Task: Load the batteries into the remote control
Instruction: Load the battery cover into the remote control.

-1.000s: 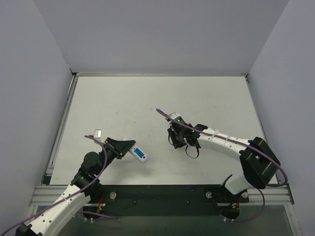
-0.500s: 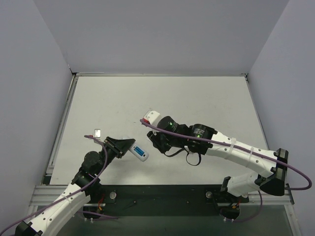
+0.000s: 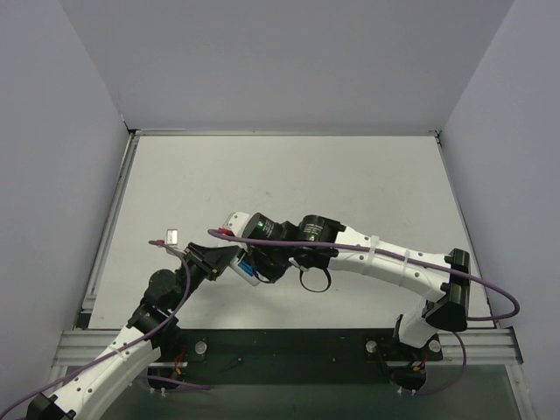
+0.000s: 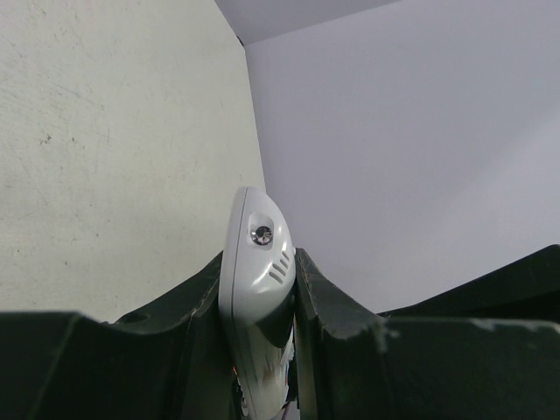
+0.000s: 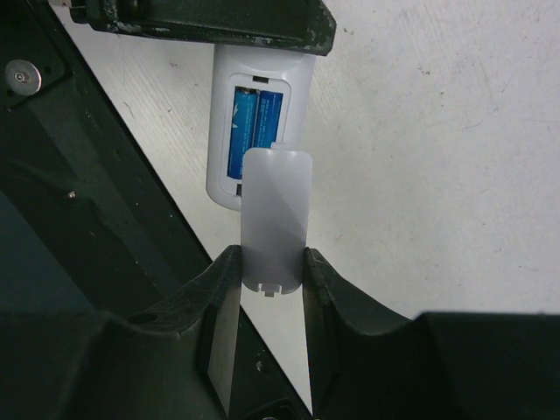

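Right gripper (image 5: 269,255) pinches a white cover (image 5: 276,219) beside the remote control (image 5: 254,131) our left gripper (image 4: 258,262) clamps above pale table (image 3: 350,175), grey walls (image 3: 289,61).

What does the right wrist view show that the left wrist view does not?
Only right wrist: the blue batteries in the open compartment, and the white cover in the right gripper. Only left wrist: the small lens and slits on the end of the remote control. Both: the remote control, the left gripper holding it, the table.
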You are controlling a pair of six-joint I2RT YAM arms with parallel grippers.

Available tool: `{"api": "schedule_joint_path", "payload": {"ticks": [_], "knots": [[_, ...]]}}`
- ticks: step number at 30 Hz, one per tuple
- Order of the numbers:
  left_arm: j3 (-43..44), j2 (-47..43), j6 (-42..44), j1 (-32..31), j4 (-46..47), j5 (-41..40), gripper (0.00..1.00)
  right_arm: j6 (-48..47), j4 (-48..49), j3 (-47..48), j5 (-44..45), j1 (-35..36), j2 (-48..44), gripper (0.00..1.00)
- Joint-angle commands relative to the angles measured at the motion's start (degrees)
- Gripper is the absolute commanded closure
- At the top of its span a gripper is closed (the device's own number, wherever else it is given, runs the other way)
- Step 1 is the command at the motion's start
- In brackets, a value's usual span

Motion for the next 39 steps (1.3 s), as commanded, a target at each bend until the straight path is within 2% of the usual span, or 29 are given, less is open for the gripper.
{"api": "schedule_joint_path", "payload": {"ticks": [1, 15, 20, 29, 39], "knots": [[-9.3, -0.4, -0.3, -0.1, 6.0, -0.8, 1.0, -0.6, -5.9, 5.4, -0.6, 1.2, 2.6, 0.91], [-9.4, 2.6, -0.1, -0.1, 10.4, -0.3, 1.0, -0.5, -8.9, 12.0, 1.1, 2.2, 8.7, 0.92], [-9.4, 2.7, 0.0, -0.1, 10.3, -0.2, 1.0, -0.6, -10.2, 13.6, 5.5, 2.4, 10.8, 0.94], [-8.7, 2.7, 1.1, -0.1, 9.3, -0.2, 1.0, -0.3, -10.9, 15.2, 8.3, 2.6, 12.7, 0.95], [-8.3, 2.9, 1.5, -0.1, 9.1, 0.0, 1.0, 0.1, -11.3, 16.4, 6.6, 2.6, 14.4, 0.96]]}}
